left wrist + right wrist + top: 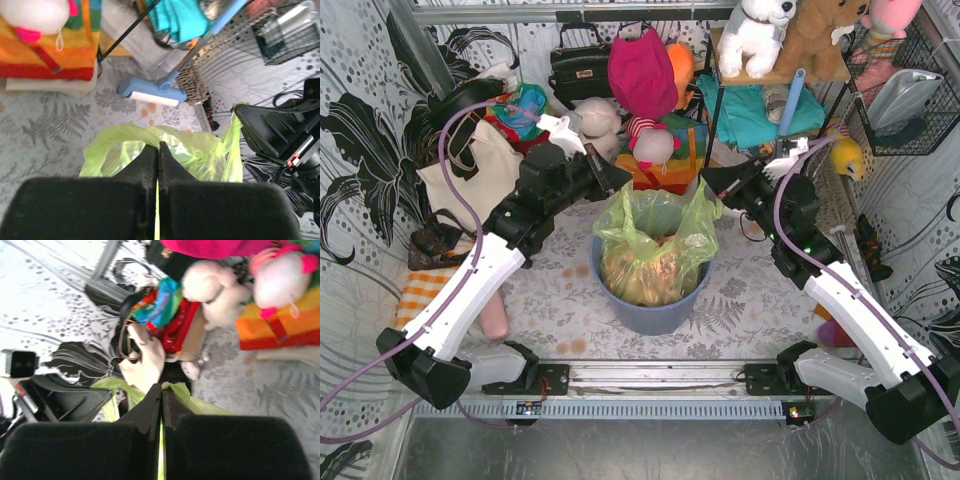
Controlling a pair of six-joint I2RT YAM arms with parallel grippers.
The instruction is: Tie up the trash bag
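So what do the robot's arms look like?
The left arm and right arm are white tubes with chunky black joints and bases. A thin purple cable loops along each. Tiny green lights glow on the right one. The fingers are flat and black.

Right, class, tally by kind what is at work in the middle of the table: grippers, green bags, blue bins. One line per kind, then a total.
Grippers: 2, the left gripper and the right gripper, each pinching green plastic
Green bags: 1, the trash bag
Blue bins: 1, the blue bin holding the bag
Total: 4
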